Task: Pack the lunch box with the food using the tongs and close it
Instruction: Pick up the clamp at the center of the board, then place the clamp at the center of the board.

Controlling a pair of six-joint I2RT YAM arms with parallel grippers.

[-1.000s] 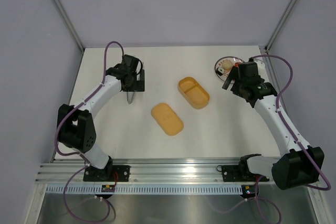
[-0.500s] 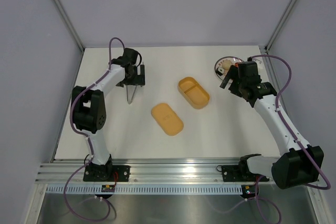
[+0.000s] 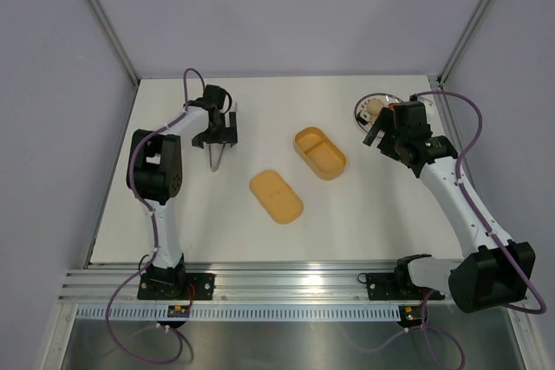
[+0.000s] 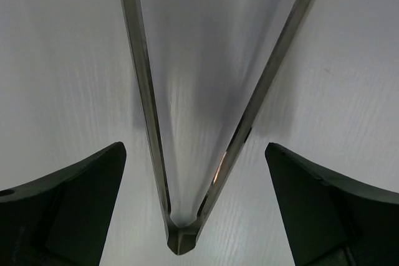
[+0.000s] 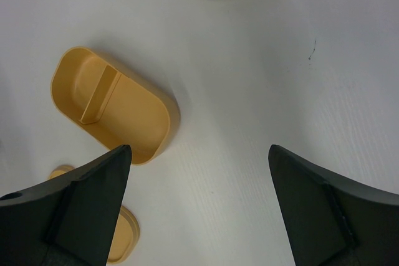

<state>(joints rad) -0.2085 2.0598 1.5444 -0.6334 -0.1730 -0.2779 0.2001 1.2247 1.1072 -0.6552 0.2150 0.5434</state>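
The tongs [image 3: 216,160] are seen lying flat on the worktop [image 3: 277,106] at far left, well apart from the lunch box [image 3: 320,152]. The box is set open at the centre with both compartments empty, and its lid [image 3: 277,196] is laid near it on the side of the arm bases. The left jaws are spread fully wide and nothing is gripped. In the left wrist view the two dark fingers [image 4: 68,210] are placed either side of the V, with the joined end centred between them. The pick-up looks to be the step in hand. It is probably best done by a straight descent with the V kept centred, the grip taken a little forward of the joined end so the slim arms can be squeezed later. A gentle close is called for, or the thin metal may be skidded or twisted on the smooth surface. The right jaws are also held wide and empty, near the patterned plate [image 3: 358,115] where the food [image 3: 374,110] is waiting. No brand, label or lettering can be read on any item.
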